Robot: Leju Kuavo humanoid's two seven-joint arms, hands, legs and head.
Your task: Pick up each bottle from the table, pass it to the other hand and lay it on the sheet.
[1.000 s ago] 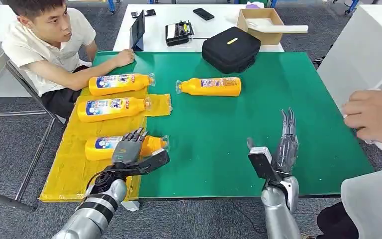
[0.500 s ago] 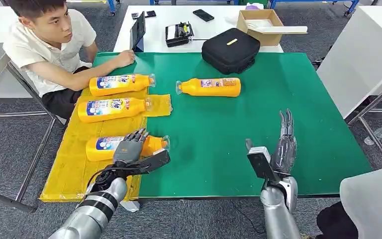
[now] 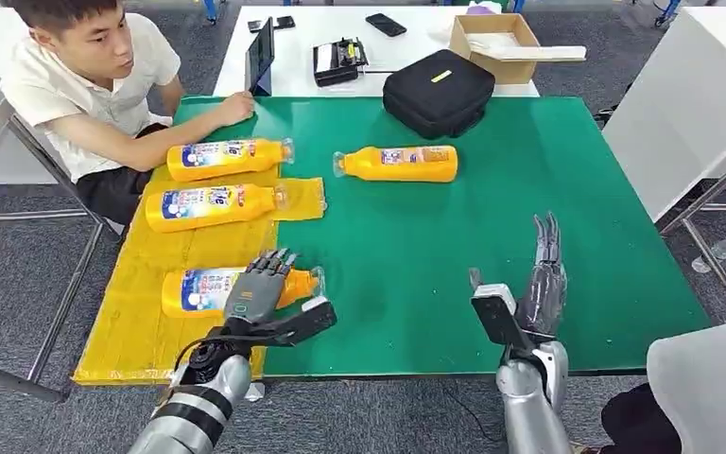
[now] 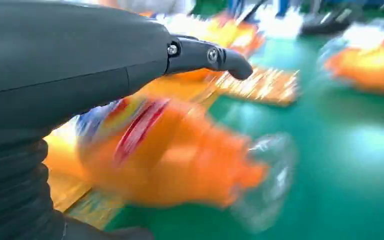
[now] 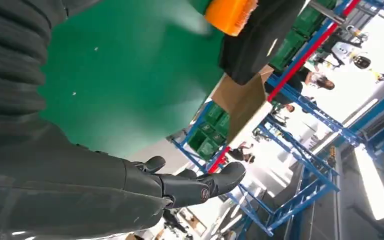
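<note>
1. While the nearest orange plastic bottle with a blue-and-white label (image 3: 236,287) lies on its side across the near part of the yellow sheet (image 3: 132,326), its clear cap poking past the sheet's edge, the left hand (image 3: 263,295) hovers over its neck end with fingers (image 3: 274,263) spread wide, gripping nothing.
2. Two more such bottles lie on the sheet beyond those fingers; a fourth orange bottle (image 3: 399,164) lies on the bare green worktop (image 3: 529,189), well beyond both hands.
3. The right hand (image 3: 539,288) stands upright near the front edge, fingers straight and apart, holding nothing.
4. Risk, as I judge it: the round bottle could roll off the sheet edge if the left fingers brush it, because its cap already overhangs.
5. Against the earlier frames, the left hand has drifted toward the cap end; a person's hand near the right edge has gone.
</note>
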